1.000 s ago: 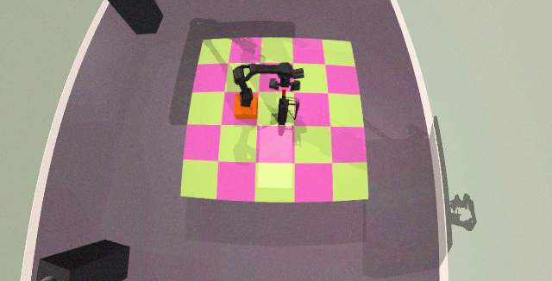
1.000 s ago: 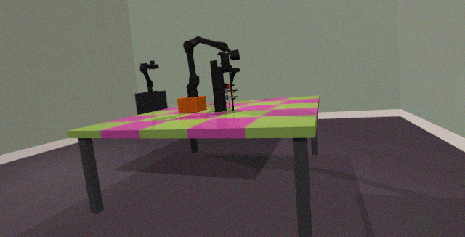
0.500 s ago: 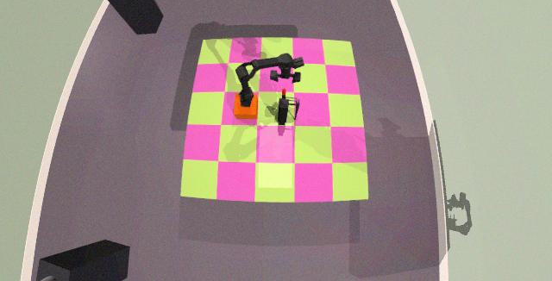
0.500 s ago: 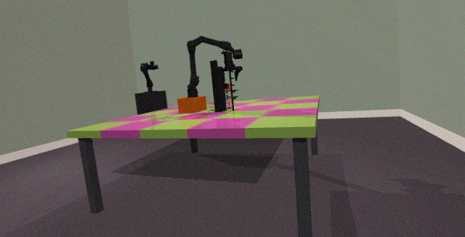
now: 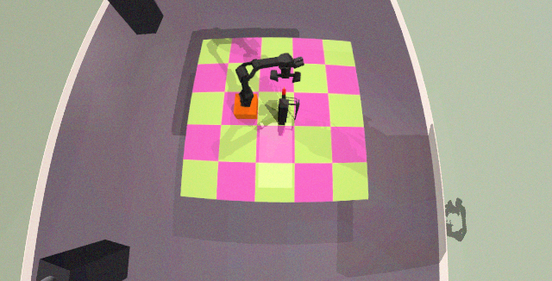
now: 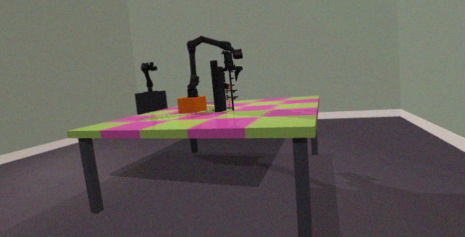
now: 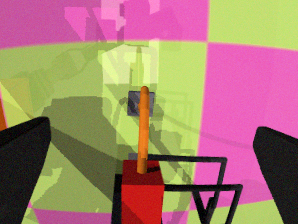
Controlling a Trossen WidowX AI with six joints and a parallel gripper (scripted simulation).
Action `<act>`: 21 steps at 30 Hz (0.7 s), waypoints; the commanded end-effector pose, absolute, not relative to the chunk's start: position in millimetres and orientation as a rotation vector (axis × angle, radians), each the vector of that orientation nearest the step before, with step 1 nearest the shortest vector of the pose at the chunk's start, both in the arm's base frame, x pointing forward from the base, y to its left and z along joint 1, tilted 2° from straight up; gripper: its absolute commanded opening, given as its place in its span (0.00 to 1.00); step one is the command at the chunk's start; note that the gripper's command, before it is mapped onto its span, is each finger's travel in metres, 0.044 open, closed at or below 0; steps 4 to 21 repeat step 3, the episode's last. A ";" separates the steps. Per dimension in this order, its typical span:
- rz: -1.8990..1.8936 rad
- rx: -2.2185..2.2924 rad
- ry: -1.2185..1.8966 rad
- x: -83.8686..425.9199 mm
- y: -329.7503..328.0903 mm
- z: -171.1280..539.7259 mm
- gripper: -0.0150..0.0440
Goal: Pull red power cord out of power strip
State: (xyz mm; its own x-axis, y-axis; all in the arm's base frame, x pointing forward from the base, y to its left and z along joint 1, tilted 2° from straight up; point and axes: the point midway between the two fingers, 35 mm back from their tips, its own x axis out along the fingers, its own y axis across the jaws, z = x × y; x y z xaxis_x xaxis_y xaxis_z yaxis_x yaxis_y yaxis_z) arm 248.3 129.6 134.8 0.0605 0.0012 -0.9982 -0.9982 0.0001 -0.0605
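The power strip [image 5: 282, 112] [image 6: 219, 91] stands upright as a tall black block. The red plug [image 5: 284, 91] [image 6: 227, 86] [image 7: 142, 205] is at the strip's side that faces my gripper. The frames do not show clearly whether its prongs are in a socket. An orange cord [image 7: 143, 130] runs from the plug's outer end. My gripper [image 5: 285, 77] [image 7: 157, 133] is wide open and empty, with one finger well to each side of the plug and cord in the wrist view. It is beyond the plug's outer end and touches neither plug nor cord there.
A thin black wire rack [image 6: 232, 100] [image 7: 222, 188] stands close beside the strip, on the right in the wrist view. A small grey square [image 7: 134, 105] is below the cord. The arm's orange base [image 5: 245, 110] [image 6: 192, 105] is left of the strip on the checkered table [image 5: 276, 143] [image 6: 218, 123].
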 end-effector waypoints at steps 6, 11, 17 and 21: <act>1.162 -1.232 1.168 247.9 129.5 134.9 1.00; 1.162 -1.232 1.168 247.9 129.5 134.9 1.00; 1.162 -1.232 1.168 247.9 129.5 134.9 1.00; 1.162 -1.232 1.168 247.9 129.5 134.9 1.00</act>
